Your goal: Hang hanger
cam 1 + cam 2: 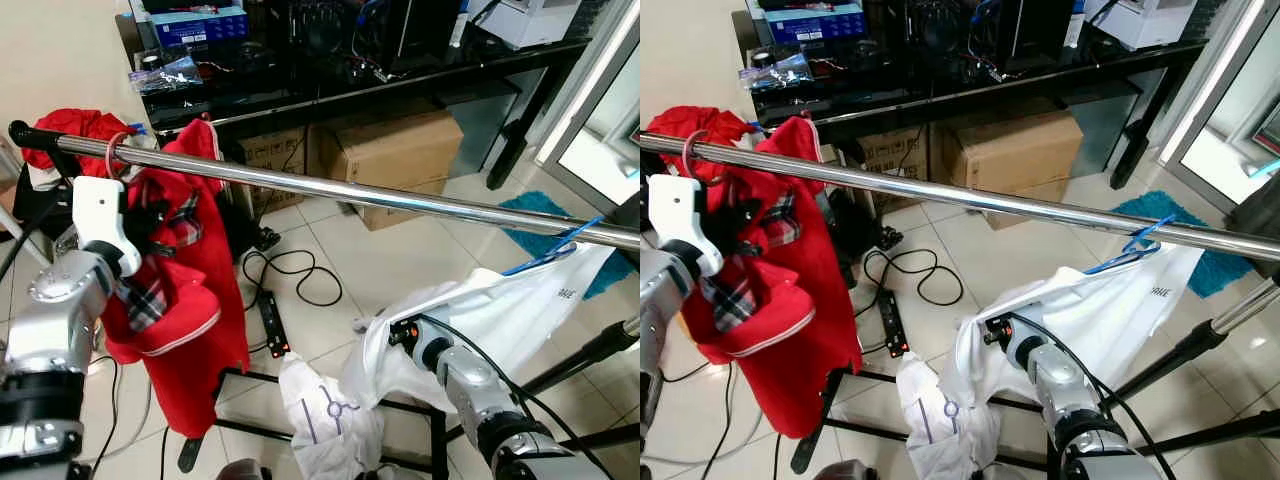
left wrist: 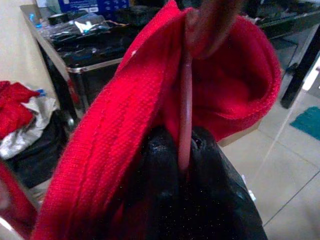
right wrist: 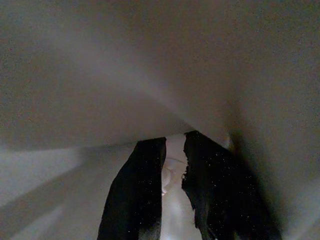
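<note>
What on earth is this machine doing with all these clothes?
It is hanging laundry on a shiny metal rail. Its left hand is shut on the thin pink hanger inside a red knitted garment, with the hanger's hook looped over the rail. Its right hand is tucked into a white T-shirt, its fingers apart; that shirt hangs from a blue hanger further along the same rail.
</note>
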Robot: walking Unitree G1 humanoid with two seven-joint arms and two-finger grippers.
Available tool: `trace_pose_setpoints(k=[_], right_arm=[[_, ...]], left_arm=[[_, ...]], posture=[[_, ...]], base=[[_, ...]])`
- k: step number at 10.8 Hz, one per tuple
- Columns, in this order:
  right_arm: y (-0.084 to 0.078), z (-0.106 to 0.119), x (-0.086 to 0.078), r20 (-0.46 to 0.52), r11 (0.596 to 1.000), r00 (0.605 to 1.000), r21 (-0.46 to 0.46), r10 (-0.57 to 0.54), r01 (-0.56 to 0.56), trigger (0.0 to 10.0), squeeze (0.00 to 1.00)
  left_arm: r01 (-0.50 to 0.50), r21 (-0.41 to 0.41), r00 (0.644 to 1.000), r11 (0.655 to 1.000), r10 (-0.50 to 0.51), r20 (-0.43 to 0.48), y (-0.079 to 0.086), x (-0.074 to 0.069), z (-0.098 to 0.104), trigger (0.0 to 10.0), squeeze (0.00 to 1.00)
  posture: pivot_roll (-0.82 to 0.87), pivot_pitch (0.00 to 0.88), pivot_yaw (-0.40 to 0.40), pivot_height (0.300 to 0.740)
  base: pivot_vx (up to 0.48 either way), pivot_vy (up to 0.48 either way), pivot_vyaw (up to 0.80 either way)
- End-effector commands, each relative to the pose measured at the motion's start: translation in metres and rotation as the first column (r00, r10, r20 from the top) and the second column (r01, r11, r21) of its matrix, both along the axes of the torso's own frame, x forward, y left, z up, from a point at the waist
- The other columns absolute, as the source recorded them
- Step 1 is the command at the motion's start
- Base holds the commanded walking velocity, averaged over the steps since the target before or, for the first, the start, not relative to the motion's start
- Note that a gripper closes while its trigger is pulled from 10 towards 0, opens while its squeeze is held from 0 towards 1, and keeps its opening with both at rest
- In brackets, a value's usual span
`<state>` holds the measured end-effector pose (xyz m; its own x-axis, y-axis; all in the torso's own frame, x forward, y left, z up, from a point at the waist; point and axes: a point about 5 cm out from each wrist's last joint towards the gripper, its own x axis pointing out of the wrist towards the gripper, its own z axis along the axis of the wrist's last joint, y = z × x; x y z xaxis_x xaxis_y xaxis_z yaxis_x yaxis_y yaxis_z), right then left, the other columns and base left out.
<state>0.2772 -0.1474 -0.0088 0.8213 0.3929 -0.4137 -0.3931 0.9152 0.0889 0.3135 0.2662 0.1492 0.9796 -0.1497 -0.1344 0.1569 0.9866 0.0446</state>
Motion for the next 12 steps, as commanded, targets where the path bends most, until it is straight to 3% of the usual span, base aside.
trace_pose_setpoints(k=[1, 2, 7, 9, 10, 12], right_arm=[[-0.001, 0.005, 0.004, 0.029, 1.000, 1.000, 0.004, -0.004, 0.004, 10.0, 0.00], [0.000, 0.005, 0.005, 0.028, 1.000, 1.000, 0.005, -0.004, 0.003, 10.0, 0.00], [-0.001, 0.006, 0.006, 0.030, 1.000, 1.000, 0.004, -0.004, 0.004, 10.0, 0.00], [-0.001, 0.006, 0.006, 0.029, 1.000, 1.000, 0.002, -0.001, 0.000, 10.0, 0.00], [-0.001, 0.006, 0.006, 0.028, 1.000, 1.000, 0.002, 0.001, -0.001, 10.0, 0.00], [0.000, 0.007, 0.007, 0.029, 1.000, 1.000, 0.002, 0.002, -0.002, 10.0, 0.00]], left_arm=[[0.006, 0.003, 0.999, 1.000, -0.005, -0.040, -0.003, -0.002, -0.007, 10.0, 0.00], [0.006, -0.011, 1.000, 1.000, -0.006, -0.029, -0.004, -0.004, -0.007, 10.0, 1.00], [-0.020, -0.001, 1.000, 1.000, 0.020, 0.022, -0.011, -0.015, 0.003, 10.0, 1.00], [-0.068, 0.070, 0.997, 0.995, 0.065, 0.037, -0.014, -0.019, 0.005, 10.0, 1.00], [-0.087, 0.083, 0.995, 0.993, 0.084, 0.045, -0.017, -0.021, 0.008, 10.0, 0.00], [-0.169, 0.108, 0.986, 0.980, 0.168, 0.015, -0.023, -0.034, 0.000, 10.0, 0.00]], posture=[[0.07, 0.037, -0.024, 0.740], [0.07, 0.037, -0.023, 0.740], [0.07, 0.030, -0.026, 0.740], [0.07, 0.028, -0.028, 0.740], [0.08, 0.026, -0.027, 0.740], [0.08, 0.026, -0.027, 0.740]], base=[[0.000, 0.000, 0.00], [0.000, 0.000, 0.00], [0.000, 0.000, 0.00], [0.000, 0.000, 0.00], [0.000, 0.000, 0.00], [0.000, 0.000, 0.00]])
